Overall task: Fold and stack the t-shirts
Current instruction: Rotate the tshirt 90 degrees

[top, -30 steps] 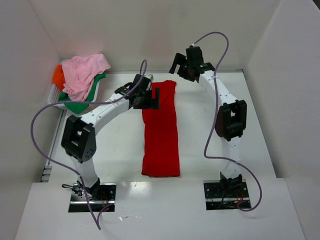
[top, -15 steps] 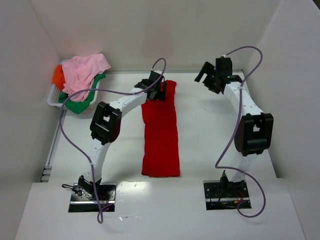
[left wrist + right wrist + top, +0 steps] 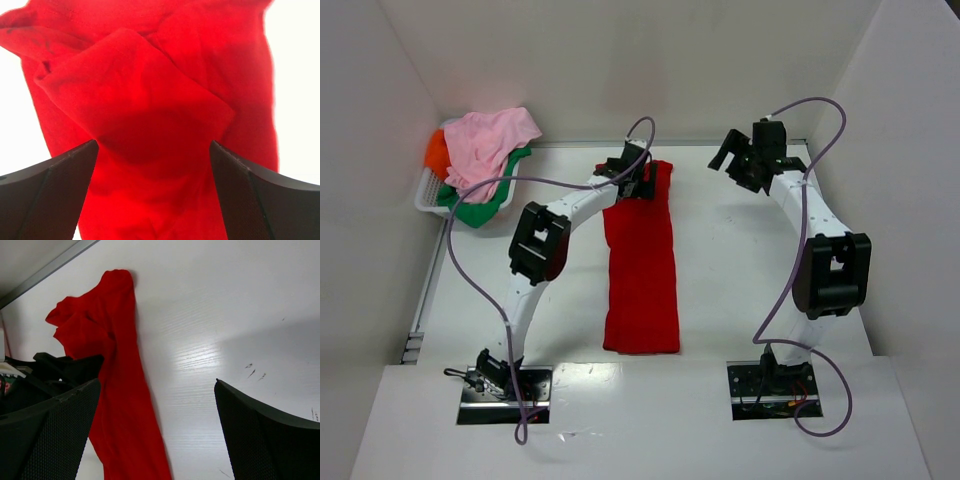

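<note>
A bright red t-shirt (image 3: 642, 265) lies on the table as a long narrow strip running from back to front. My left gripper (image 3: 638, 182) is open right above its far end; the left wrist view shows the rumpled red cloth (image 3: 150, 100) between and below the spread fingers, not gripped. My right gripper (image 3: 740, 160) is open and empty above bare table at the back right; in its wrist view the red shirt (image 3: 120, 405) lies to the left. The light pink shirt (image 3: 490, 140), orange shirt (image 3: 437, 150) and green shirt (image 3: 475, 210) are piled at the back left.
A white basket (image 3: 428, 195) at the back left holds the piled shirts. White walls enclose the table on the left, back and right. The left arm's purple cable loops over the table's left side.
My left arm reached farther back, bringing its gripper over the red shirt's far end. My right gripper swung to the right, away from the shirt. The shirt itself has not moved.
</note>
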### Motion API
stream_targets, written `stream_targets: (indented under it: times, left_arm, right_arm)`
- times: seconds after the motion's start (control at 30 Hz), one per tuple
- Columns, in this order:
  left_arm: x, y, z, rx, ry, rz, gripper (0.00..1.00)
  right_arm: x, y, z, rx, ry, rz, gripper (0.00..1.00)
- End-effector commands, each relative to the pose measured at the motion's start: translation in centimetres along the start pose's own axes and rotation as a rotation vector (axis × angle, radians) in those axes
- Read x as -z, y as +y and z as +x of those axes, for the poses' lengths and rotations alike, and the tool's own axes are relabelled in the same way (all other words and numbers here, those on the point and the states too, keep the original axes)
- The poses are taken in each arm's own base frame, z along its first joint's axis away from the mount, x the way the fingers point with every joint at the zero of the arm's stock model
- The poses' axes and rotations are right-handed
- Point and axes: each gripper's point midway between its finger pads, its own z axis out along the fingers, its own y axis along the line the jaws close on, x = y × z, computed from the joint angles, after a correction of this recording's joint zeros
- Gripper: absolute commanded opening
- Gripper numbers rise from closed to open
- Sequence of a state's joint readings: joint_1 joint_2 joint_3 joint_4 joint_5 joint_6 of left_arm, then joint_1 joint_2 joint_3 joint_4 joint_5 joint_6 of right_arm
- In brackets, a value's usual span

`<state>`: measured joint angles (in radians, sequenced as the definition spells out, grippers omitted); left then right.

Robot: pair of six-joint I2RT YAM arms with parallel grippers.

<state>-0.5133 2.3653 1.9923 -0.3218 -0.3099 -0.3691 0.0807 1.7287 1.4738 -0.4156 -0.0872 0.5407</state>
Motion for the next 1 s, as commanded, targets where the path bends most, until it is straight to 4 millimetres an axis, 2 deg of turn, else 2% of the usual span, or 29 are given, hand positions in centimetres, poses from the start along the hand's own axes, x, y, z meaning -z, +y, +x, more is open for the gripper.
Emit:
stream_targets:
  times: [0.0,0.1,0.13,0.17,0.2,0.23,0.27,0.3,0.4,0.63,0.67,0.73,0.77,0.8,0.83,0.87,0.9,0.97]
  left_arm:
    - [-0.7,2.8,-3.9,0.091,-0.084,-0.043,0.99]
    - [-1.1,4.4,-5.0,0.172,-0.092,-0.043,0.99]
    - [-1.3,5.5,-5.2,0.195,-0.091,-0.049,0.99]
    - [-1.3,5.2,-6.0,0.214,-0.105,-0.01,0.99]
    - [-2.3,5.5,-5.0,0.214,-0.08,-0.008,0.99]
    - [-2.6,6.0,-5.3,0.235,-0.082,0.0,0.99]
    - [-2.6,5.5,-6.5,0.239,-0.104,0.026,0.99]
    - [-3.5,6.0,-5.3,0.255,-0.06,0.023,0.99]
    - [-4.1,6.1,-5.6,0.272,-0.057,0.036,0.97]
    - [-4.1,5.8,-6.1,0.284,-0.074,0.053,0.8]
    - [-4.2,6.2,-6.2,0.289,-0.073,0.055,0.78]
    - [-3.7,6.1,-6.0,0.296,-0.058,0.062,0.76]
    - [-3.6,6.7,-5.7,0.31,-0.05,0.053,0.76]
    - [-3.0,6.5,-6.5,0.313,-0.072,0.073,0.73]
    - [-3.3,6.7,-4.9,0.32,-0.044,0.064,0.7]
    - [-3.3,6.5,-4.6,0.331,-0.041,0.073,0.68]
    - [-2.9,7.1,-5.3,0.34,-0.069,0.075,0.68]
    - [-3.3,7.1,-4.1,0.351,-0.047,0.068,0.68]
  right_arm:
    - [0.0,0.8,0.0,0.029,0.001,-0.027,1.0]
    - [-0.3,0.4,0.4,0.036,0.018,-0.017,1.0]
    - [-0.3,0.4,0.4,0.036,0.018,-0.017,1.0]
    - [-0.5,0.1,0.8,0.035,0.027,-0.011,1.0]
    - [-0.5,0.1,0.8,0.035,0.027,-0.011,1.0]
    - [-0.1,0.3,0.6,0.036,0.019,-0.016,1.0]
    - [-0.1,0.3,0.6,0.036,0.019,-0.016,1.0]
    - [-0.3,-0.1,0.8,0.035,0.022,-0.003,1.0]
    - [0.0,0.1,0.6,0.036,0.014,-0.008,1.0]
    - [0.4,-0.2,0.8,0.036,0.011,0.001,1.0]
    - [0.4,-0.2,0.8,0.036,0.011,0.001,1.0]
    - [0.6,-0.4,0.8,0.036,0.005,0.01,1.0]
    - [0.6,-0.3,0.8,0.027,0.005,0.01,1.0]
    - [0.6,-0.3,0.8,0.027,0.005,0.01,1.0]
    - [0.5,-0.6,1.2,0.026,0.013,0.015,1.0]
    - [0.5,-0.6,1.2,0.026,0.013,0.015,1.0]
    - [0.5,-0.5,1.2,0.017,0.013,0.015,1.0]
    - [0.5,-0.4,1.0,0.017,0.005,0.01,1.0]
